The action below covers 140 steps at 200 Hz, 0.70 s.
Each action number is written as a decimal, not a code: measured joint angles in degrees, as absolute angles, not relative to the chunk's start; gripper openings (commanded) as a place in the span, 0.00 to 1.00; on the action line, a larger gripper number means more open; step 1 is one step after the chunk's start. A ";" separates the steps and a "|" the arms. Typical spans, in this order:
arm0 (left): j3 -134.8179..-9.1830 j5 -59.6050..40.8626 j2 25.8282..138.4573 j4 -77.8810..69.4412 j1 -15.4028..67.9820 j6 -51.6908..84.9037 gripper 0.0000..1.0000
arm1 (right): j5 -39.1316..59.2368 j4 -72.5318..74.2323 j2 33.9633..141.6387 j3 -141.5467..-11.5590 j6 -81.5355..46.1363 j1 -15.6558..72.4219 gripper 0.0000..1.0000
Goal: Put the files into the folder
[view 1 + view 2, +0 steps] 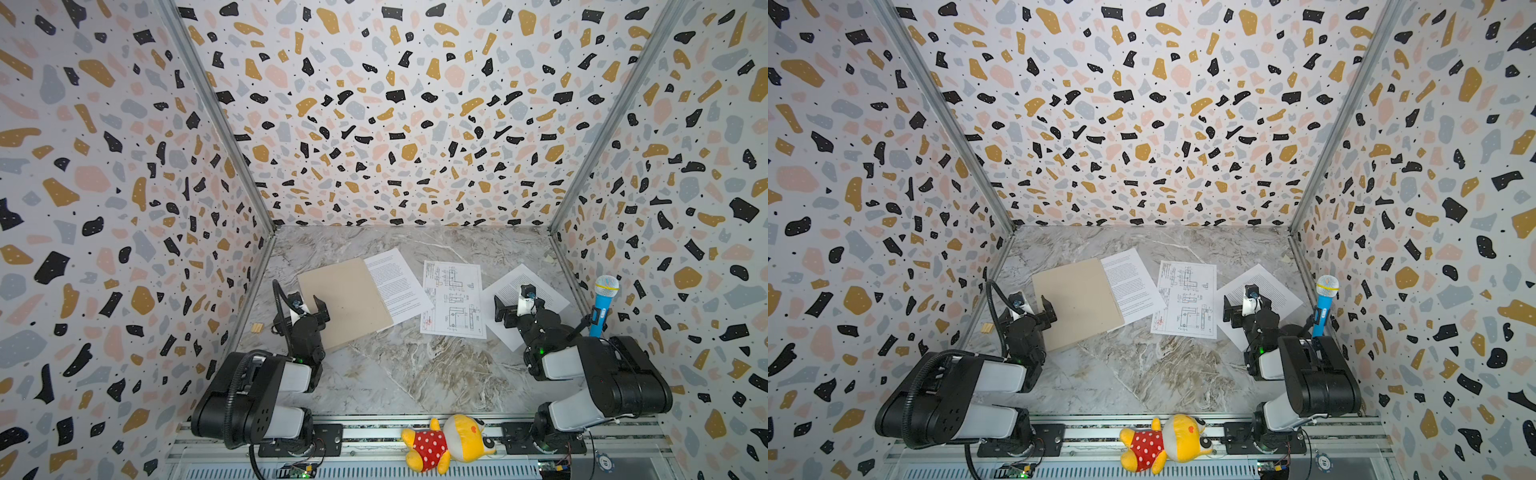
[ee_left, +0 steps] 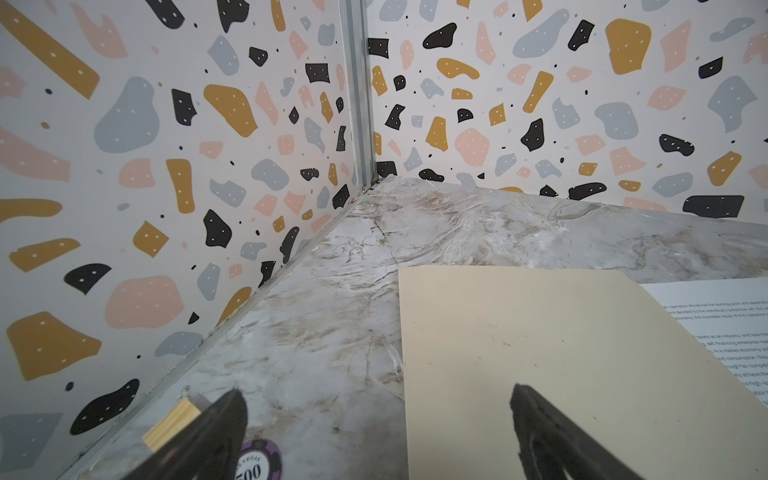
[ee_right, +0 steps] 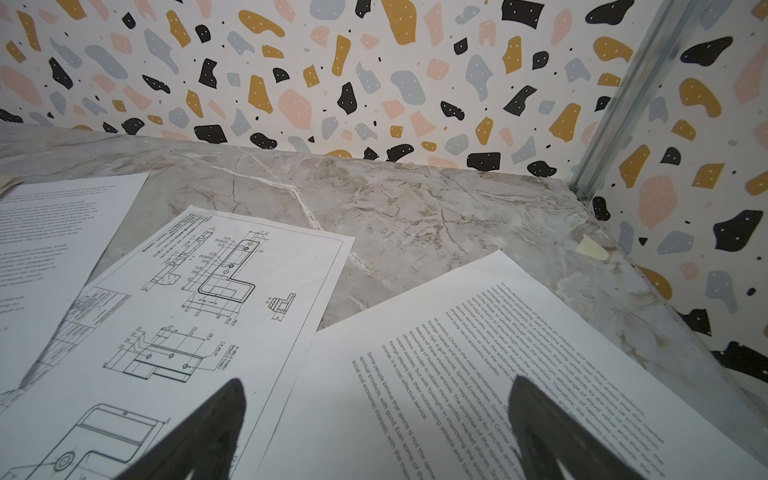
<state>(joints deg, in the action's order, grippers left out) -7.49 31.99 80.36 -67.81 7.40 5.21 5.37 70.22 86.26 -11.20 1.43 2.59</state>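
Though laid within reach on worktop [image 1: 415, 374], not yet filed: three files [image 1: 1133, 286], all outside folder [image 1: 345, 299].
Folder: closed, flat.
Text sheet [image 1: 401, 286]: touching folder, edge possibly tucked beneath.
Drawing [image 1: 453, 299]: just beside.
Second text sheet [image 1: 511, 276]: partly under right arm.
Left tool [image 2: 376, 399]: released, empty, over folder's edge.
Right tool [image 3: 378, 380]: released, empty, above drawing and second text sheet.
Remaining: opening folder, three insertions.
Left wrist view alone: poker chip [image 2: 257, 461].
Both wrist views: legible print.
Top views alone: whole layout.

Both top views look down on the table [image 1: 415, 374] [image 1: 1142, 374]; wrist views skim it
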 measured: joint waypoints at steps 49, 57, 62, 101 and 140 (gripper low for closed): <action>-7.49 31.99 80.36 -67.81 7.40 5.21 1.00 | 5.37 70.22 86.26 -11.20 1.43 2.57 0.99; -7.49 31.99 80.36 -67.81 7.40 5.21 0.99 | 5.37 70.22 86.26 -11.22 1.43 2.59 0.99; -7.49 31.99 80.36 -67.81 7.40 5.21 0.99 | 5.37 70.22 86.26 -11.22 1.41 2.57 0.99; -7.49 31.99 80.36 -67.81 7.40 5.21 0.99 | 5.37 70.22 86.26 -11.22 1.41 2.57 0.99; -7.49 32.03 80.34 -67.85 7.40 5.23 0.99 | 5.32 70.17 86.21 -11.22 1.39 2.57 0.98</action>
